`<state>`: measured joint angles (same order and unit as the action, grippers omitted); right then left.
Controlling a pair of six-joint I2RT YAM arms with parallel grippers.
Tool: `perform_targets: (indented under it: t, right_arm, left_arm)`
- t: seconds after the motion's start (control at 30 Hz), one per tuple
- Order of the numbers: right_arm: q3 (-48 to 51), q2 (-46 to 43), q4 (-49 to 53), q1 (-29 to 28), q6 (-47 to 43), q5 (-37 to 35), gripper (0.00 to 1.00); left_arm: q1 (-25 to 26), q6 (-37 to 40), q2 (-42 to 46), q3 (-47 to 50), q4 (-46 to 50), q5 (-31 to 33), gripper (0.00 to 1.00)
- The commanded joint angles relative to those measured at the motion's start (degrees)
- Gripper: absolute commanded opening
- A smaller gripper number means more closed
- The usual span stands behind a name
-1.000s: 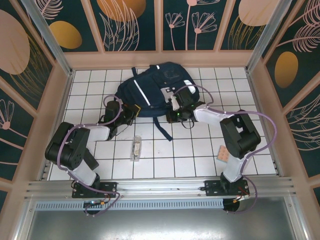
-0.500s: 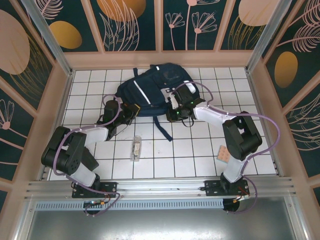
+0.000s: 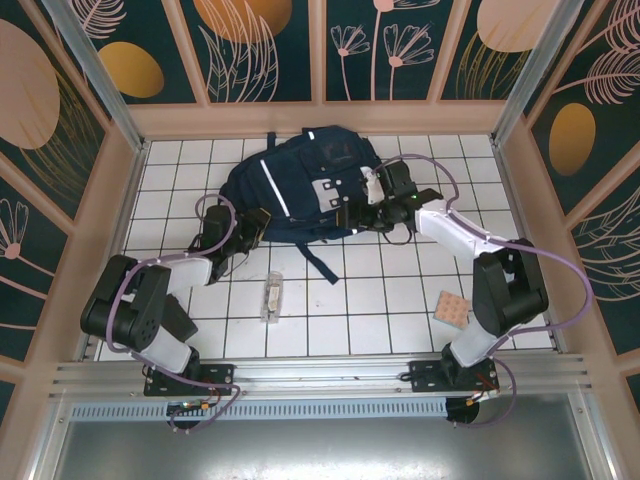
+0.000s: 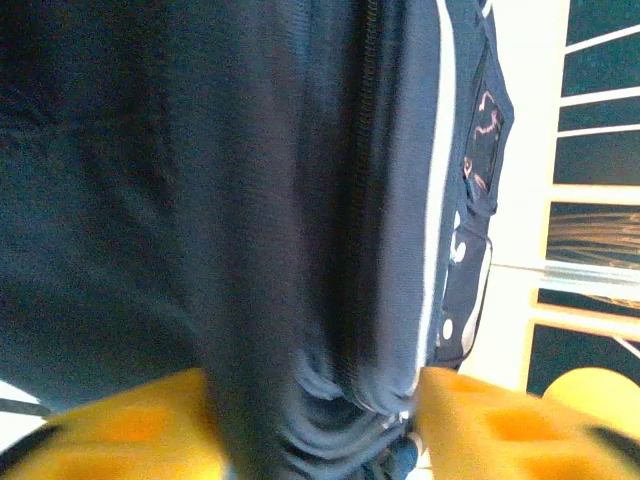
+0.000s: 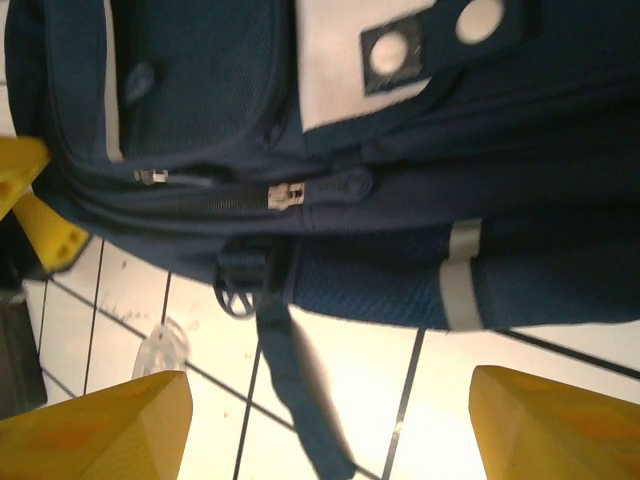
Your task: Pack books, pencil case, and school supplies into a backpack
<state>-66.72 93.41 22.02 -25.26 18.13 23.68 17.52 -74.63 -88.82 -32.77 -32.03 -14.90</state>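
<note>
Navy backpack [image 3: 292, 198], white stripes, grey patches.

The backpack [image 3: 295, 185] is large and navy-blue, lying flat on the far middle of the white-tiled bench [image 3: 400, 290], front face up. It has white reflective stripes and grey patches (one with two round eyelets, seen from the right wrist). A dark strap [image 3: 318, 262] trails toward the near edge. Its zip pull [image 5: 285, 195] sits along a shut seam. The narrow clear oblong box [image 3: 271, 297] lies near centre, well apart from it. The pinkish-tan dotted pad [image 3: 452, 309] lies tilted at the right.
</note>
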Motion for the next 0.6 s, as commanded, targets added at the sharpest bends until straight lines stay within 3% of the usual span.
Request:
perform_targets:
  t: [0.0,0.07,0.23,0.37,0.57]
  right_arm:
    - [-2.5,2.4,-5.2,-0.3,5.5,-2.0,0.73]
    - [-4.1,4.9,-8.0,-0.7,7.7,-2.1,0.7]
    - [-11.0,11.7,-8.5,-3.5,7.6,-8.0,0.63]
    - [-16.3,16.5,-4.8,-4.9,7.9,-14.2,0.61]
    - [-14.0,17.3,-6.5,-5.8,8.0,-15.5,0.64]
  left_arm:
    - [1.7,2.8,6.3,0.3,4.4,0.7,0.82]
    - [2.2,4.9,10.3,0.7,9.0,2.6,0.88]
    - [2.2,9.1,15.4,0.1,14.1,7.9,0.92]
    - [2.2,11.1,11.2,-3.4,12.3,7.6,0.92]
    - [2.1,14.4,1.3,-10.7,9.6,7.4,0.92]
